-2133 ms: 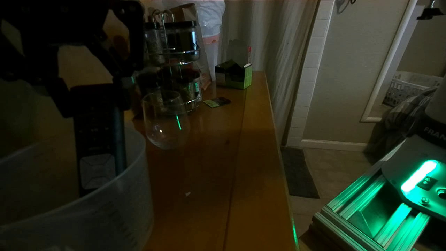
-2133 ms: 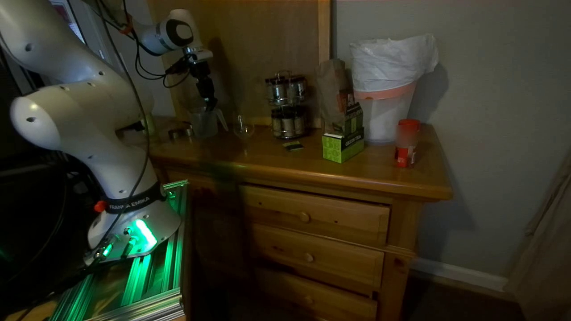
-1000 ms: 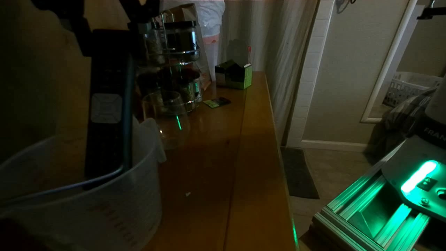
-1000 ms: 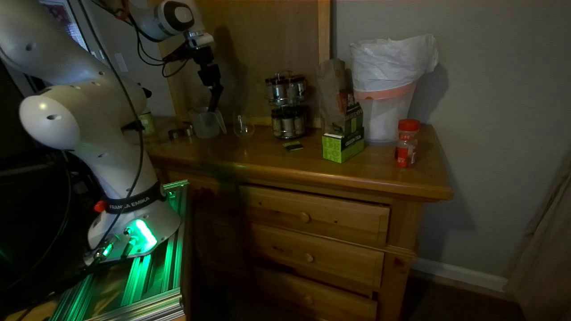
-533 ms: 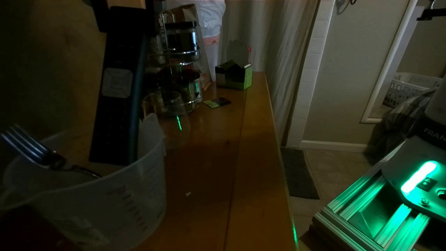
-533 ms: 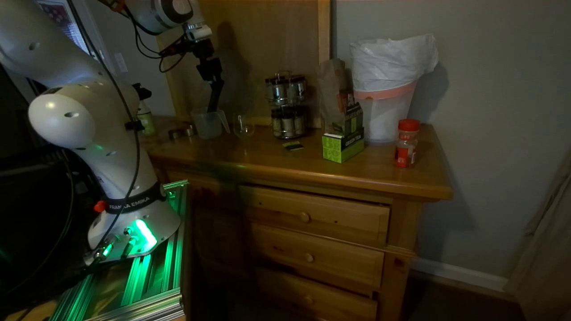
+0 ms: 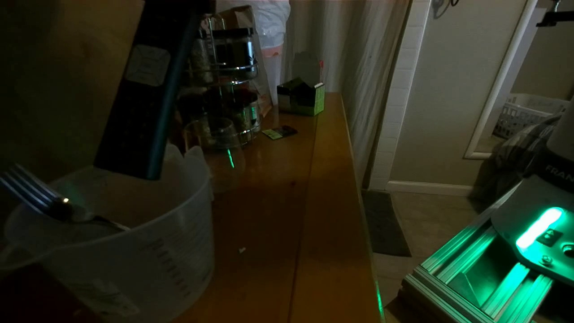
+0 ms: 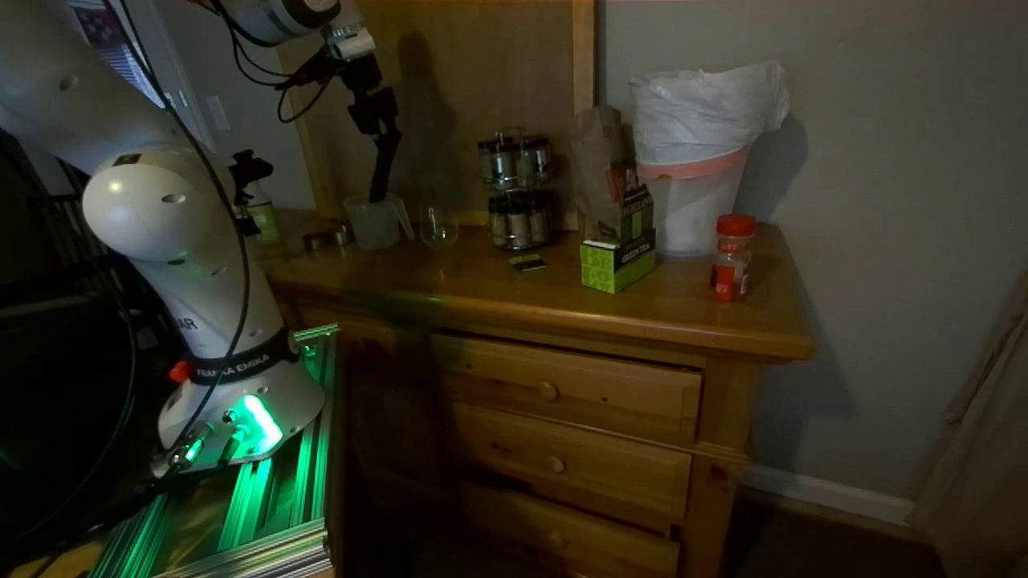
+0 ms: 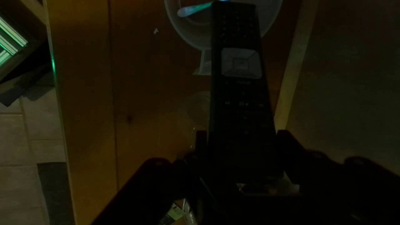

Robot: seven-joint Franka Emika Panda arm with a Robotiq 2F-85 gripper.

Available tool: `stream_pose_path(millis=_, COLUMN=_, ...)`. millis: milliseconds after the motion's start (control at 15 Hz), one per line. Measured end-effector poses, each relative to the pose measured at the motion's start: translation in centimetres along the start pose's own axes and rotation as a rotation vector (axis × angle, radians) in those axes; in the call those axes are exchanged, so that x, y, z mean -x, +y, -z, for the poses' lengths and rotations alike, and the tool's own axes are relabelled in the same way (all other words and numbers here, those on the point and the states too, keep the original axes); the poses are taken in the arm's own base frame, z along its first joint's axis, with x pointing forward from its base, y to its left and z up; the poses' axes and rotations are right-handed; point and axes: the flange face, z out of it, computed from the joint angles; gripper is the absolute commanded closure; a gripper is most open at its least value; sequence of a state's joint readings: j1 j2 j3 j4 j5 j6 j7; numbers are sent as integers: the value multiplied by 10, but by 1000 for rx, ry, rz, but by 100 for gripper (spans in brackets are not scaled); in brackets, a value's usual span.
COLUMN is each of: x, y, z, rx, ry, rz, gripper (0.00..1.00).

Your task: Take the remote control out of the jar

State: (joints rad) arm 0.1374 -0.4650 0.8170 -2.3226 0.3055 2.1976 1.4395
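Observation:
The remote control (image 7: 144, 94) is a long black bar with a grey button pad. It hangs tilted over the jar (image 7: 148, 269), a translucent whitish jug with a handle. In an exterior view the remote (image 8: 383, 172) has its lower end at about the height of the rim of the jar (image 8: 374, 226); I cannot tell if it is just above or just inside. In the wrist view my gripper (image 9: 242, 137) is shut on the upper end of the remote (image 9: 240, 90), one finger on each side. The jar (image 9: 184, 34) lies beyond the remote's far end there.
A fork (image 7: 42, 202) leans in the jar, tines sticking out over the rim. A stemless glass (image 8: 438, 229) stands beside the jar, then a spice rack (image 8: 518, 193). Further along are a tea box (image 8: 617, 261) and a white-bagged bucket (image 8: 695, 201). A wall panel (image 8: 474, 80) stands behind.
My gripper has risen with the remote, drawing it upward out of the jar and tilting it. The fork has tipped over the rim. The jar has shifted slightly, then stayed still.

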Motion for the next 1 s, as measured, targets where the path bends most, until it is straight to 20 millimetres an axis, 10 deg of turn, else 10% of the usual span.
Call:
stream_pose_path(millis=333, x=-22, y=31, z=9, rx=-81, ry=-19, rz=-100, gripper=68)
stream_pose_path(millis=400, x=-25, y=39, z=9, rx=-91, ry=-20, rz=-116, gripper=43)
stream_pose_path(millis=533, x=-26, y=50, z=6, rx=-100, ry=-13, rz=-124, gripper=43)
stream_pose_path(millis=600, x=-25, y=54, z=5, rx=-102, ry=-9, rz=-124, gripper=68)
stream_pose_path(millis=1000, x=-47, y=57, z=13, rx=-117, ry=-18, rz=-173, gripper=68)
